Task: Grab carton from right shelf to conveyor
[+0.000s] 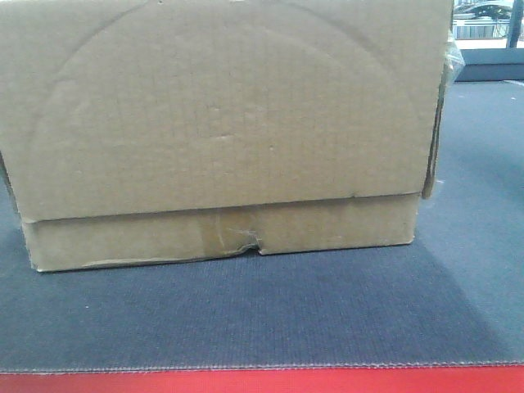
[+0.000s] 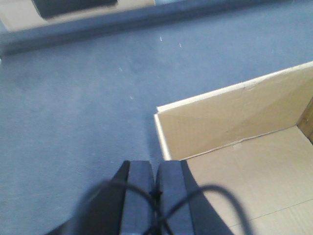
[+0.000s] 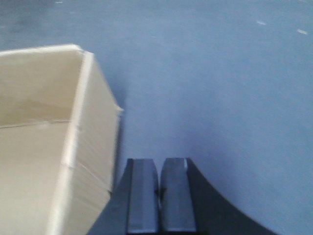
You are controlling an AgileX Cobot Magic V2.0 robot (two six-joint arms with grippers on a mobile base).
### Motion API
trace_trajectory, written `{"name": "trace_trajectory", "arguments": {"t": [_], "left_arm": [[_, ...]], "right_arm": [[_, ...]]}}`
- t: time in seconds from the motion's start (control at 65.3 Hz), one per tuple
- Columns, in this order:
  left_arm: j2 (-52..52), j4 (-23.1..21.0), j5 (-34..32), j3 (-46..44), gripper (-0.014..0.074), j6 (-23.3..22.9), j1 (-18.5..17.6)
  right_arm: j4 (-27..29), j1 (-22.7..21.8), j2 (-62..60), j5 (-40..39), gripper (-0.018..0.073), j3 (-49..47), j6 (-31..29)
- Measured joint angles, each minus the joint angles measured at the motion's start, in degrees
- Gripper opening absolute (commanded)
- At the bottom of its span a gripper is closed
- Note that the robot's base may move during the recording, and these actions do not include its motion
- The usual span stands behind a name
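While both jaws hang closed, the carton (image 1: 221,131) sits between them.

A wide, flat conveyor (image 1: 270,315) of dark grey woven fabric fills the front view, with a bright red strip (image 1: 262,381) running along its near edge. One thing rests directly on the belt: a large plain brown carton (image 1: 221,123), its bottom edge flat against the fabric, a small tear at the middle of that edge and a faint arc crease across its face. From both wrist views the carton is open-topped, with bare grey belt beside it on each side.
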Motion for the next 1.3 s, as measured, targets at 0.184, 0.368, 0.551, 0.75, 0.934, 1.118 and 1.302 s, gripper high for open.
{"name": "trace_trajectory", "arguments": {"t": [0.184, 0.368, 0.551, 0.75, 0.934, 1.118, 1.302], "left_arm": [[-5.77, -2.42, -2.98, 10.63, -0.0006, 0.22, 4.82], [-13.63, -7.68, -11.83, 29.50, -0.0006, 0.22, 11.98], [-26.31, -9.10, -25.37, 50.34, -0.0006, 0.36, 14.91], [-43.02, -9.44, -39.52, 71.37, -0.0006, 0.40, 14.91], [-58.77, -9.44, -47.50, 83.41, -0.0006, 0.50, 14.96], [-69.91, -9.49, -50.59, 87.98, -0.0006, 0.50, 14.96], [-73.26, -9.59, -51.84, 88.33, -0.0006, 0.50, 14.96]], "right_arm": [[-1.56, -0.66, -8.64, -6.12, -0.0060, 15.38, -0.24], [-2.01, -0.66, -17.78, -14.58, -0.0060, 31.79, -0.23], [-2.04, -0.66, -28.23, -21.46, -0.0060, 44.14, -0.23], [-2.15, -0.66, -39.88, -25.99, -0.0060, 52.51, -0.23], [-2.26, -0.66, -49.97, -31.14, -0.0060, 57.96, -0.34], [-2.26, -0.66, -58.08, -35.27, -0.0060, 61.43, -0.45], [-2.26, -0.66, -59.97, -36.80, -0.0060, 61.74, -0.45]]}}
